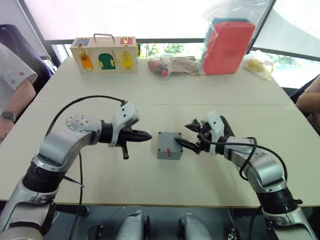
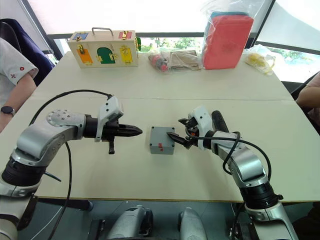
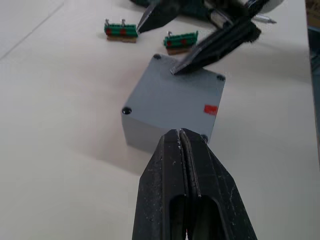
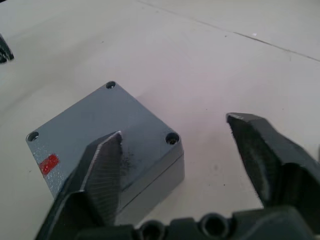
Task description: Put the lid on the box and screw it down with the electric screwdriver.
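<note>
The grey box (image 1: 169, 153) stands mid-table with the lid (image 1: 169, 140) lying flat on top; a red mark shows on the lid, and dark screw holes at its corners (image 4: 172, 138). My left gripper (image 1: 147, 135) is shut and empty, pointing at the box from its left, a short gap away. My right gripper (image 1: 182, 132) is open at the box's right side, with one finger (image 4: 102, 170) over the lid and the other finger (image 4: 265, 155) beyond the box's edge. A black cylinder, apparently the electric screwdriver (image 2: 218, 121), lies on the table just behind my right gripper.
Two small green terminal pieces (image 3: 121, 31) lie on the table to the right of the box. At the far edge are a wooden case (image 1: 104, 54), plastic bags (image 1: 172, 65) and a red pack (image 1: 227, 45). People's arms rest at the left (image 1: 12, 90) and right (image 1: 307, 97) edges.
</note>
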`<control>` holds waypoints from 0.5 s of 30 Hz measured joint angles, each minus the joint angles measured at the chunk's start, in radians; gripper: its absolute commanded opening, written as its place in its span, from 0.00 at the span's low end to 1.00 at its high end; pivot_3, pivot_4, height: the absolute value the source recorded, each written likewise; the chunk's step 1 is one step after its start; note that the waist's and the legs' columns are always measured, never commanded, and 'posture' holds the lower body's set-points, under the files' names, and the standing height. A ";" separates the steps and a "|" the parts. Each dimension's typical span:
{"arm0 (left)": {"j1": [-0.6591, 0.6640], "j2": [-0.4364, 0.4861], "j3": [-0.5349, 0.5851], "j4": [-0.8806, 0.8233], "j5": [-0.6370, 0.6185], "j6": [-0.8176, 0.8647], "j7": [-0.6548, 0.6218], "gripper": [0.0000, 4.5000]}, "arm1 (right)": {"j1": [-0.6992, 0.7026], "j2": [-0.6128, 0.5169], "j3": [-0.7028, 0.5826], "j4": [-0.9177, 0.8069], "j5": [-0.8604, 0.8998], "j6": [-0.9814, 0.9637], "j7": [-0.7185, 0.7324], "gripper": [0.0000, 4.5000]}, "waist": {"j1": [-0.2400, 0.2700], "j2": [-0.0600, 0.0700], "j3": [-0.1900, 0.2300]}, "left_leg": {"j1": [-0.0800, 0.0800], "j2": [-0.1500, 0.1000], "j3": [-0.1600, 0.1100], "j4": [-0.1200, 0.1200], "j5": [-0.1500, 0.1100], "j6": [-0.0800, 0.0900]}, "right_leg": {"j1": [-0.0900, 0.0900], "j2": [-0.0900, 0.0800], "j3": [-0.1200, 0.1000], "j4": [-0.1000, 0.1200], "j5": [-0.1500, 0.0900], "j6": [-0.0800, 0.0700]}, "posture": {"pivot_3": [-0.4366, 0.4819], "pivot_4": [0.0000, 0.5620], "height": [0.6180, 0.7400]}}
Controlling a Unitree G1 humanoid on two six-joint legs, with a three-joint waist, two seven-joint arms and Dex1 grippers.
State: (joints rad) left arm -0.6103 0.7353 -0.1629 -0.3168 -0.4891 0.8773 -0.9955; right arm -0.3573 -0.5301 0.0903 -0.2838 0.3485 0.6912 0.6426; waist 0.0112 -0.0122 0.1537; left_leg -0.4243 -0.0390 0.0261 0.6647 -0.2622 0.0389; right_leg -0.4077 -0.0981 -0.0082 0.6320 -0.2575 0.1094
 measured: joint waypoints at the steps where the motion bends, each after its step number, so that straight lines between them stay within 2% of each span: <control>1: -0.002 -0.007 0.004 0.001 -0.002 -0.002 0.003 0.00 | -0.001 -0.003 -0.020 -0.007 0.014 0.021 -0.002 1.00 | 0.000 0.000 0.000 | 0.000 0.000 0.000 0.000 0.000 0.000 | 0.000 0.000 0.000 0.000 0.000 0.000 | 0.48 0.27 1.00; 5: -0.002 -0.031 0.005 0.001 -0.002 -0.003 0.031 0.00 | -0.039 -0.011 -0.115 -0.045 0.089 0.124 -0.021 1.00 | -0.001 0.000 0.000 | 0.000 0.000 0.000 0.000 0.000 0.000 | 0.000 -0.001 0.000 0.000 0.000 0.000 | 0.48 0.27 1.00; 10: -0.003 -0.058 0.013 0.002 -0.029 -0.003 0.033 0.00 | -0.165 -0.008 -0.303 -0.093 0.292 0.385 -0.088 1.00 | 0.000 0.001 0.000 | 0.000 0.000 0.000 0.000 0.000 0.000 | 0.000 -0.002 0.000 0.000 0.000 0.000 | 0.48 0.27 1.00; 15: -0.005 -0.059 0.022 0.033 -0.037 -0.024 0.020 0.00 | -0.213 -0.058 -0.361 -0.097 0.353 0.475 -0.117 1.00 | 0.000 0.001 0.000 | 0.000 0.000 0.000 -0.001 0.000 0.000 | -0.001 -0.004 0.000 -0.001 0.000 0.000 | 0.48 0.27 1.00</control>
State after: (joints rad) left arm -0.6157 0.6760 -0.1410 -0.2843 -0.5256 0.8532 -0.9750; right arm -0.5706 -0.5886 -0.2705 -0.3811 0.7019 1.1661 0.5260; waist 0.0110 -0.0117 0.1540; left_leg -0.4245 -0.0389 0.0259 0.6634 -0.2624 0.0386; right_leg -0.4083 -0.1018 -0.0081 0.6313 -0.2575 0.1090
